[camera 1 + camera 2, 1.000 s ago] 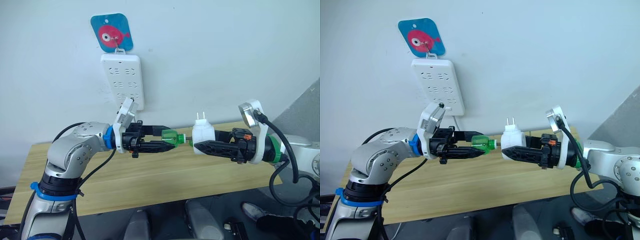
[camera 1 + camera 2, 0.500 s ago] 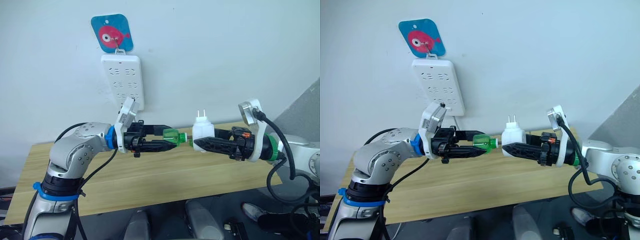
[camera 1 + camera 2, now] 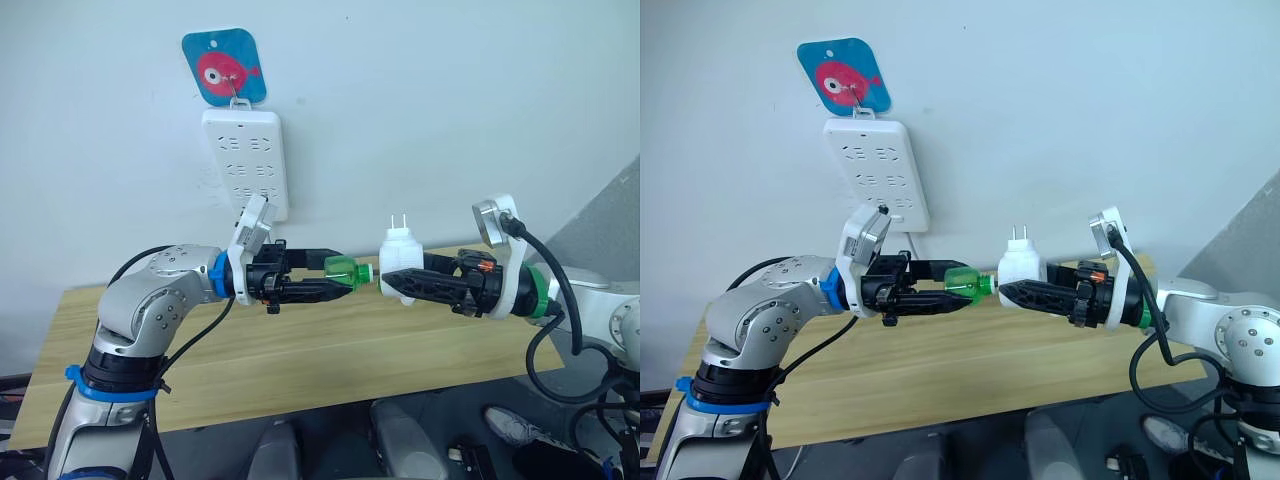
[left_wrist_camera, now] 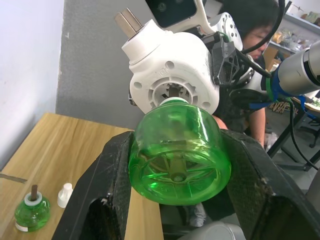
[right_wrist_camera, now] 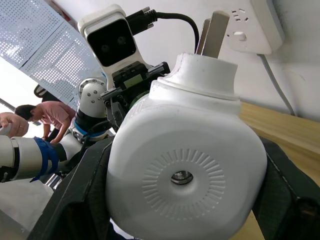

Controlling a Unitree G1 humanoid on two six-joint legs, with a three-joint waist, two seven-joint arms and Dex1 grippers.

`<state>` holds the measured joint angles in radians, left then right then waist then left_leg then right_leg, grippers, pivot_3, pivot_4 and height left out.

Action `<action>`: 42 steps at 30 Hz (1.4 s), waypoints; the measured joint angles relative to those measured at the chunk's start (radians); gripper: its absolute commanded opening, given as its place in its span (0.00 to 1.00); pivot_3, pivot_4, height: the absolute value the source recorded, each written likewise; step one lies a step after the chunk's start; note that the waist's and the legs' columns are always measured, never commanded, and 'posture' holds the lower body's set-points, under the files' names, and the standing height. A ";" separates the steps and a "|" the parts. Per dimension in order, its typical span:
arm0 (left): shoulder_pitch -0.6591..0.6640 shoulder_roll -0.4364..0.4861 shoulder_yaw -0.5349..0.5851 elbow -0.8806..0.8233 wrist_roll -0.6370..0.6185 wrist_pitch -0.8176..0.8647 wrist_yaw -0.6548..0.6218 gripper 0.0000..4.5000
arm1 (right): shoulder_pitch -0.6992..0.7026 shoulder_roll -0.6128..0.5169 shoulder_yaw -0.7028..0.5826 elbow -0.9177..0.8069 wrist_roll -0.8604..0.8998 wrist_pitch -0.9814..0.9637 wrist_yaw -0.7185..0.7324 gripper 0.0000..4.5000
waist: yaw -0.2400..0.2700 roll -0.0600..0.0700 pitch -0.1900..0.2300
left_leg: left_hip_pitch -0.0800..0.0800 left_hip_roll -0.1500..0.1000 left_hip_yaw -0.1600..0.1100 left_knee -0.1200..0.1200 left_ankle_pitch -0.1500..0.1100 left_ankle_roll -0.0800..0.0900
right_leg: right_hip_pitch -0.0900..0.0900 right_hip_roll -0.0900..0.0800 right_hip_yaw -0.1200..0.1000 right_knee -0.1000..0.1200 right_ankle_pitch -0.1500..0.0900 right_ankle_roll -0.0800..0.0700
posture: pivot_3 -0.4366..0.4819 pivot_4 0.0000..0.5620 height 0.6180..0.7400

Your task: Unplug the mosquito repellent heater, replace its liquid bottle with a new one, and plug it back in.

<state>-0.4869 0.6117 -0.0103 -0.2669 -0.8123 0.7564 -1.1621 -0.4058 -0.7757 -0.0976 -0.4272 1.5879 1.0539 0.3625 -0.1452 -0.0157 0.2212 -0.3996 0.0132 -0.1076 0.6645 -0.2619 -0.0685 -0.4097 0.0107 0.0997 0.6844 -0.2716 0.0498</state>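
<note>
Both tools (image 3: pixel 352 275) (image 3: pixel 392 284) clamped, tip-to-tip.

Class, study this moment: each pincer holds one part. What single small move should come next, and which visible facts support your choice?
Probably twist the green bottle into the heater. The left pincer grips the bottle and the right pincer grips the heater, prongs up. The bottle's neck sits at the heater's socket, seemingly not yet seated. An apparently spare bottle stands on the table.
</note>
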 measured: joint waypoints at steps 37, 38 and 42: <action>-0.053 0.053 0.017 0.034 -0.054 0.120 -0.076 0.50 | -0.007 0.001 0.011 -0.021 0.026 0.005 0.020 0.70 | 0.000 0.000 0.000 | 0.000 0.000 0.000 0.000 0.000 0.000 | 0.000 0.000 0.000 0.000 0.000 0.000 | 0.27 0.26 0.95; -0.053 0.053 0.017 0.033 -0.055 0.119 -0.076 0.50 | -0.007 0.000 0.011 -0.021 0.027 0.005 0.021 0.70 | 0.000 0.000 0.000 | 0.000 0.000 0.000 0.000 0.000 0.000 | 0.000 0.000 0.000 0.000 0.000 0.000 | 0.27 0.26 0.95; -0.053 0.051 0.019 0.032 -0.072 0.129 -0.066 0.50 | -0.006 -0.004 0.010 -0.011 0.034 0.005 0.031 0.70 | 0.000 0.000 0.000 | 0.000 0.000 0.000 0.000 0.000 0.000 | 0.000 0.000 0.000 0.000 0.000 0.000 | 0.27 0.26 0.95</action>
<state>-0.5396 0.6624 0.0082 -0.2347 -0.8846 0.8851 -1.2280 -0.4114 -0.7797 -0.0876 -0.4378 1.6214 1.0588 0.3933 -0.1452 -0.0156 0.2211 -0.3994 0.0135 -0.1078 0.6644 -0.2620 -0.0685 -0.4095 0.0110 0.0996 0.6843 -0.2716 0.0499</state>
